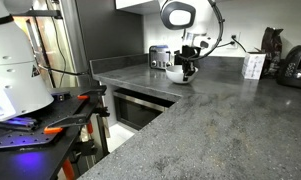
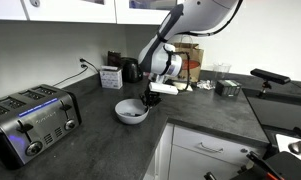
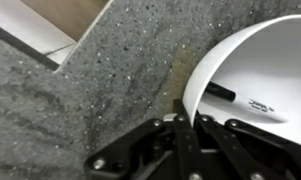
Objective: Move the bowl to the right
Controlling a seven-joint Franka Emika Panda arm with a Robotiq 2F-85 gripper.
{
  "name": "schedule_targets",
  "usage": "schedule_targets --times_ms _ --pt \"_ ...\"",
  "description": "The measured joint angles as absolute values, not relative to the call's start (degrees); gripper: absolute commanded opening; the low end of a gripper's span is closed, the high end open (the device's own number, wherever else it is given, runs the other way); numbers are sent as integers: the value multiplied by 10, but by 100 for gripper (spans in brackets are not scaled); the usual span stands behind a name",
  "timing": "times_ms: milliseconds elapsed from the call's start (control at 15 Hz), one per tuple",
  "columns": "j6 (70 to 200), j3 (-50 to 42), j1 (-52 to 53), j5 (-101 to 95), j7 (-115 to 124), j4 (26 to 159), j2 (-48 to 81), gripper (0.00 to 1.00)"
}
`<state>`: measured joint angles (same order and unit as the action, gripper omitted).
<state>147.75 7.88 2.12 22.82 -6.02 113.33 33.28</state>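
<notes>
The white bowl (image 2: pixel 130 111) sits on the grey speckled counter (image 2: pixel 110 145), also seen in an exterior view (image 1: pixel 176 73) below the arm. In the wrist view the bowl (image 3: pixel 255 70) fills the right side, with a white marker with a black cap inside it. My gripper (image 3: pixel 187 122) has its black fingers closed on the bowl's rim, one finger inside and one outside. In an exterior view the gripper (image 2: pixel 150 100) sits at the bowl's right edge.
A black-and-silver toaster (image 2: pixel 30 120) stands left of the bowl. A white box (image 2: pixel 111 76), a dark kettle-like item (image 2: pixel 130 70) and other clutter (image 2: pixel 225 87) line the back wall. The counter edge and a stove gap (image 3: pixel 50 35) lie nearby.
</notes>
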Motion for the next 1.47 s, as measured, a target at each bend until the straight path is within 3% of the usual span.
schedule_targets --times_ms 1000,1067,1133,1467 --pt "1466 -5 17 145 98 987 402 1" --pt "1456 -5 15 147 104 979 409 30" --pt "1446 -4 12 148 110 971 414 31" --pt "1433 18 -11 172 109 946 418 69"
